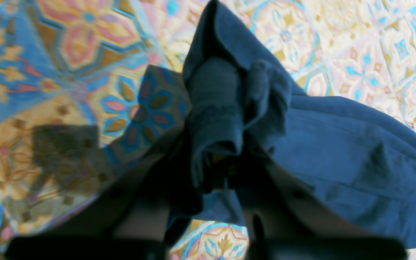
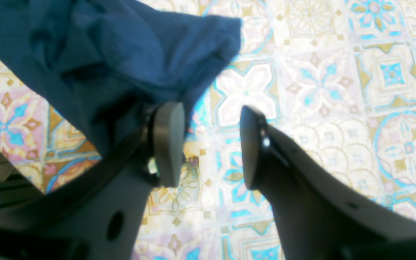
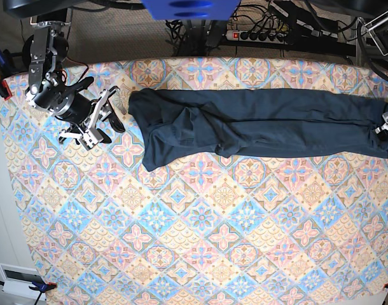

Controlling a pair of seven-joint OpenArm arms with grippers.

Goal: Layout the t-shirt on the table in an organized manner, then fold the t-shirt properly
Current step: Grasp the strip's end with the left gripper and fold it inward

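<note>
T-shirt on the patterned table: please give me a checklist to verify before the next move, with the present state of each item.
1. Left claw shut on the t-shirt: ok, bunched fabric sits between its jaws.
2. Right claw holding fabric: not ok, jaws open, only the table between them.
3. T-shirt lying flat: not ok, it is stretched into a long wrinkled band.
4. Whole t-shirt on the table: not ok, the left claw holds one end up.
5. Right claw close to the free end: ok, fabric lies beside one finger.
</note>
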